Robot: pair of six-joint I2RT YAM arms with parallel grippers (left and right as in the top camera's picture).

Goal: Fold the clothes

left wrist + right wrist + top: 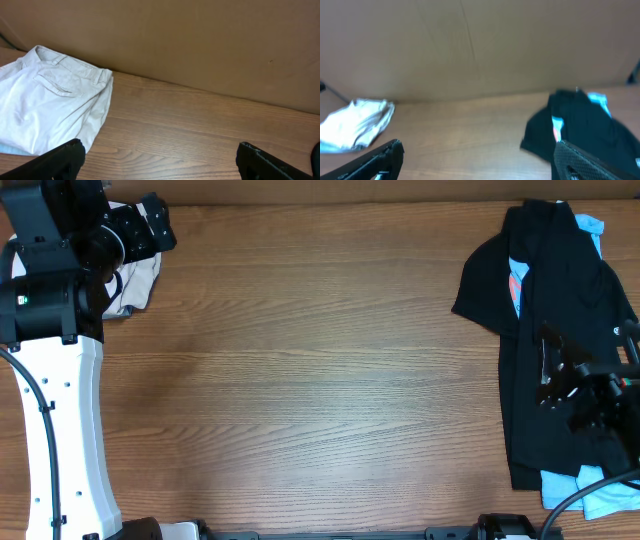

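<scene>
Clearly, the khaki shorts (142,278) are being shown lying at about 10 o'clock on the table (320,380), close to the far edge and partly hidden under the left arm (55,380). In the left wrist view the shorts (50,107) are being seen as a compact, rumpled heap flat on the wood, with the waistband (75,69) turned towards the brown backing wall (200,40) and a pocket seam showing just below it. In the right wrist view the same shorts (356,125) are being picked up at 9 o'clock, far from that camera.

The left gripper (158,225) is being held high above the table, hiding the far part of the shorts in the overhead view. Its fingers (65,159) are being kept wide apart, nothing is being gripped between them, and the shorts are lying off to 9 o'clock in the left wrist view.

The right gripper (548,368) is being held at 3 o'clock of the table, well apart from the shorts, over a black garment (545,270). Its fingers (382,160) are likewise being kept wide, with nothing between them, and the right gripper (477,150) is being pointed at bare wood.

Light-blue cloth (600,495) is being seen poking out beneath the black garment at its near and far ends.
</scene>
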